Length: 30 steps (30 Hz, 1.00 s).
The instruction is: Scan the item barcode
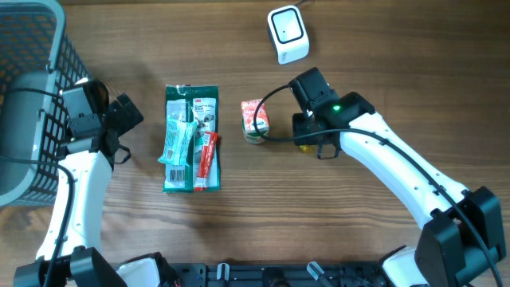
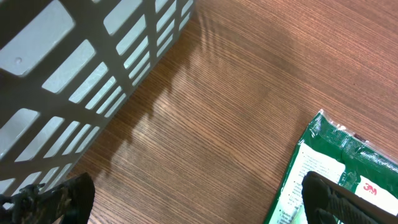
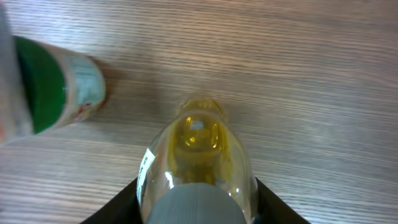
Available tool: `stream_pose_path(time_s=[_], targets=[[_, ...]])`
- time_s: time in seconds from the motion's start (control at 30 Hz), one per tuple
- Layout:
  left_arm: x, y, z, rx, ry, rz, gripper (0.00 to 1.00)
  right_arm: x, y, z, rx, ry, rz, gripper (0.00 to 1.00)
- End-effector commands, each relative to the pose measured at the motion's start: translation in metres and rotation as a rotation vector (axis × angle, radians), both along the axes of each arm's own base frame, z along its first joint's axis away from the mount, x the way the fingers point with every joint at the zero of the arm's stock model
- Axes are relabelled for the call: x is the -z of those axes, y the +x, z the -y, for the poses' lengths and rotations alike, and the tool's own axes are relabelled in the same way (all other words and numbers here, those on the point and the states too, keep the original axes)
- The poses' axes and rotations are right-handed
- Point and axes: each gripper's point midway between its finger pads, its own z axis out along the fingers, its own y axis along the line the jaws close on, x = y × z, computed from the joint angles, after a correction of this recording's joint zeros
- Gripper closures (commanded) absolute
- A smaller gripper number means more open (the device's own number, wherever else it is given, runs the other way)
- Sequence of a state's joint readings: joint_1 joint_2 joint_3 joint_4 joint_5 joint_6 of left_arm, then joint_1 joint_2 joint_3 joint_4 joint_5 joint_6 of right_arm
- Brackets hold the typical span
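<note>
Right gripper [image 3: 196, 186] clamps a yellow bottle [image 3: 198, 140], nearly hidden overhead; left gripper [image 2: 196, 180] gapes empty

Both arms same build, fwiw. Right arm [image 1: 398, 171]: white shell, chunky black joints, tiny green light [image 1: 336, 108] glowing on black wrist block, thin black cable [image 1: 267, 102] looping off it. Left arm [image 1: 80, 199]: white shell too, black wrist block, black cable [image 1: 62, 209] along its side. Left fingers [image 2: 62, 198] matte black, kinda rough texture. Black base block [image 1: 446, 247] at right arm's foot.
</note>
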State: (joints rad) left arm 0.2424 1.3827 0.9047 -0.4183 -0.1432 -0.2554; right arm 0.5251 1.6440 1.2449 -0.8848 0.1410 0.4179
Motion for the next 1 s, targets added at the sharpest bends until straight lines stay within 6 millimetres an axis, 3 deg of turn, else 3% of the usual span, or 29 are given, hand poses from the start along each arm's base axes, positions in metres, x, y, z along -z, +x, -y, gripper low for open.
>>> stream_pose_path(time_s=[0.0,0.13,0.33,0.5,0.63,0.83,0.93,0.97], targets=[[-0.011,0.004,-0.002,0.009,0.012,0.028,0.00,-0.035,0.026,0.034,0.092,-0.105,0.141,0.55],[-0.011,0.004,-0.002,0.009,0.012,0.028,0.00,-0.039,0.036,0.066,0.158,-0.140,0.155,0.55],[-0.011,0.004,-0.002,0.009,0.012,0.028,0.00,-0.034,0.046,0.091,0.244,-0.049,0.120,0.55],[-0.011,0.004,-0.002,0.009,0.012,0.028,0.00,-0.027,0.052,0.097,0.266,-0.025,0.108,0.55],[-0.011,0.004,-0.002,0.009,0.012,0.028,0.00,-0.022,0.053,0.085,0.196,0.018,0.087,0.50],[-0.011,0.004,-0.002,0.009,0.012,0.028,0.00,-0.009,0.051,0.085,0.196,0.013,0.076,0.48],[-0.011,0.004,-0.002,0.009,0.012,0.028,0.00,-0.004,0.048,0.086,0.196,0.009,0.065,0.23],[-0.011,0.004,-0.002,0.009,0.012,0.028,0.00,-0.004,0.048,0.086,0.196,0.009,0.065,0.06]])
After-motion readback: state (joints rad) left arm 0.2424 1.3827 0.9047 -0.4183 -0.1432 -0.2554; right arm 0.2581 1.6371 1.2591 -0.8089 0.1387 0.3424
